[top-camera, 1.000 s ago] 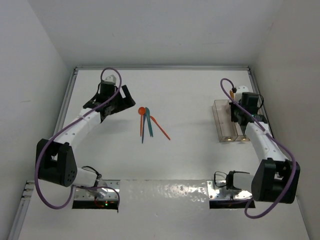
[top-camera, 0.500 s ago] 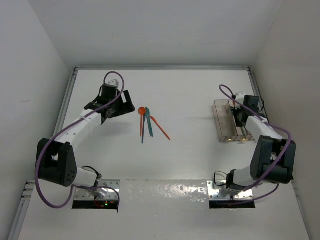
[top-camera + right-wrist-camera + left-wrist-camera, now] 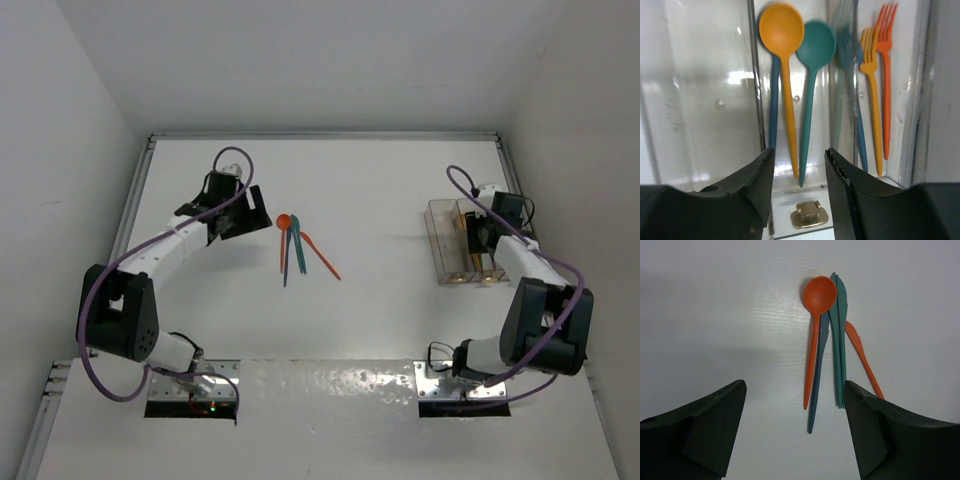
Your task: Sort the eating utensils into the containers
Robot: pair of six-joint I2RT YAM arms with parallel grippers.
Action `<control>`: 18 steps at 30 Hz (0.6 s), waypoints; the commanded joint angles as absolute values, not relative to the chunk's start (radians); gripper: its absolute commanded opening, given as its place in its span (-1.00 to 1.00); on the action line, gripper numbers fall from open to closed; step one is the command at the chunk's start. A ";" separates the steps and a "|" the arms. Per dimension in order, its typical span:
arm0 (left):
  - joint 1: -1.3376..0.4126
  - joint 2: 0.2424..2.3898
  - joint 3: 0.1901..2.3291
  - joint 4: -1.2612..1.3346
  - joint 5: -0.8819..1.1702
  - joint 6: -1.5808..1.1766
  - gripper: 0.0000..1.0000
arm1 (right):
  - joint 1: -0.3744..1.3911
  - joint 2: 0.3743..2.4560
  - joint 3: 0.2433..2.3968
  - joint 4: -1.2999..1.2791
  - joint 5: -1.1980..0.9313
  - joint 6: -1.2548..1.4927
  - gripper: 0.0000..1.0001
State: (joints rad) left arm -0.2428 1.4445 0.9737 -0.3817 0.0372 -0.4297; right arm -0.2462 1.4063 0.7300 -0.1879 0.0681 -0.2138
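L claw (image 3: pixel 795 390) gaped wide, empty, low in frame over white table (image 3: pixel 715 315). Orange plastic spoon (image 3: pixel 816 305) and slim teal plastic utensils (image 3: pixel 841 340) lay bunched upper centre. R claw (image 3: pixel 800 152) stood narrowly parted, empty, before clear plastic bins (image 3: pixel 754 100). Yellow-orange plastic spoon (image 3: pixel 782 30) sat in centre bin, orange plastic fork (image 3: pixel 886 50) in right bin.

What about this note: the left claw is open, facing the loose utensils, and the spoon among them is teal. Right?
No. The spoon is orange, not teal, as the left wrist view shows. The left claw is open, facing the loose utensils.
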 commanded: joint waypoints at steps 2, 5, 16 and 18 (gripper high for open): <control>-0.253 1.473 0.985 -0.342 0.084 -0.457 0.45 | -0.241 1.280 0.790 -0.150 0.000 -0.057 -0.09; -0.276 1.512 1.006 -0.357 0.074 -0.468 0.31 | -0.198 1.217 0.788 -0.140 -0.029 -0.008 -0.05; -0.416 1.735 1.175 -0.434 -0.121 -0.494 -0.19 | -0.035 1.075 0.716 -0.101 -0.067 0.164 -0.04; -0.422 1.782 1.203 -0.439 -0.126 -0.497 -0.31 | -0.025 1.062 0.698 -0.098 -0.087 0.179 -0.03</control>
